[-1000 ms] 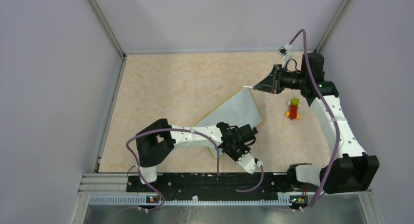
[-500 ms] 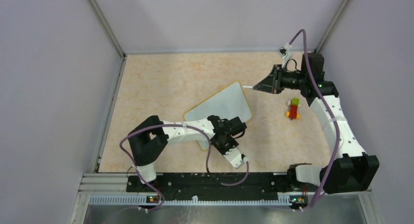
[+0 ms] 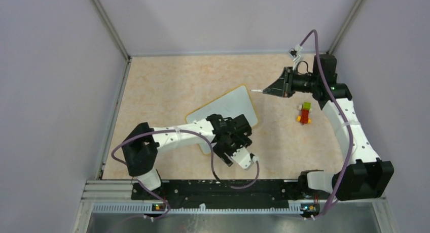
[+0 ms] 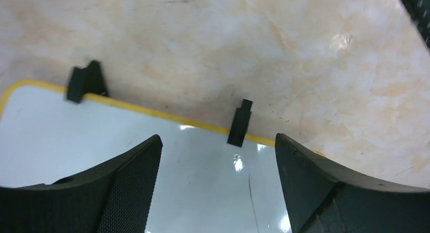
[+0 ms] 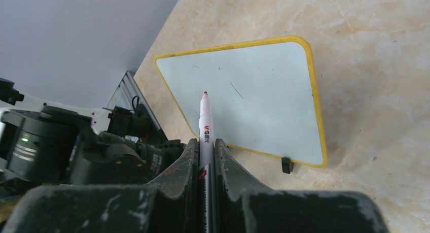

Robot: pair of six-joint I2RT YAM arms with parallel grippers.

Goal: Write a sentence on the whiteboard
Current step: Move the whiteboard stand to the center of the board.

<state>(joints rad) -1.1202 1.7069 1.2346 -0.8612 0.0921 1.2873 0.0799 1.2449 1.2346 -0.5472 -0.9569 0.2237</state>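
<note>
The whiteboard (image 3: 225, 105) lies flat on the table, glossy white with a yellow rim (image 4: 152, 112) and two black clip feet (image 4: 240, 122) on one edge. The sentence is out of view; the board's face shows only a thin dark streak (image 5: 236, 90). My left gripper (image 3: 236, 132) hovers over the board's near edge, jaws open (image 4: 218, 139) with nothing between them. My right gripper (image 3: 274, 89) hangs just right of the board's far corner, shut (image 5: 205, 141) on a white marker (image 5: 205, 119) whose red tip points at the board.
A small red, yellow and green toy (image 3: 304, 112) sits on the table to the right of the board, under the right arm. Grey walls close in the beige table (image 3: 167, 86) on the left, back and right.
The left gripper dragged the board leftward and turned it, then opened and let go of it. The right arm and marker have not moved.
</note>
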